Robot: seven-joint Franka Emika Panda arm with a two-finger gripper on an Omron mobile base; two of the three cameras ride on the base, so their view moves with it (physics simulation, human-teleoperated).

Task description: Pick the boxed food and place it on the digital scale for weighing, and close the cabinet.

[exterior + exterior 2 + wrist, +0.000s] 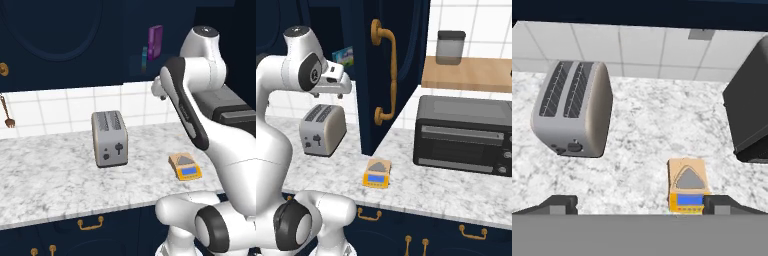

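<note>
A white robot arm is hanging its gripper (pixel 640 204) high above a marbled kitchen surface (pixel 642 125), fingers spread wide and pinching nothing. In the hand view the digital scale (pixel 687 186) is sitting almost straight below, at about 5 o'clock from the picture's centre and close to the right-hand fingertip, its blue display turned toward the bottom edge; the toaster (pixel 573 108) is lying at 10 o'clock and the dark oven (pixel 751 115) at 3 o'clock. The boxed food (pixel 343 55), however, is not down there: in the right base view its teal face is peeking out from the shelf of the open cabinet (pixel 391 75), up at roughly 1 o'clock from the gripper (pixel 330 91) and seemingly farther back into the cabinet. In the left base view it is showing as a thin teal sliver (pixel 144 60) beside the purple box (pixel 154 42), at about 11 o'clock from the wrist. It is standing upright, so its long axis is likely running vertically, though the carton is too small to be sure. The coming move, then, is probably turning on a lift and a reach into the shelf, away from the scale. The cabinet door, with its long brass handle (pixel 387 75), is standing open, just to the right of the arm.
</note>
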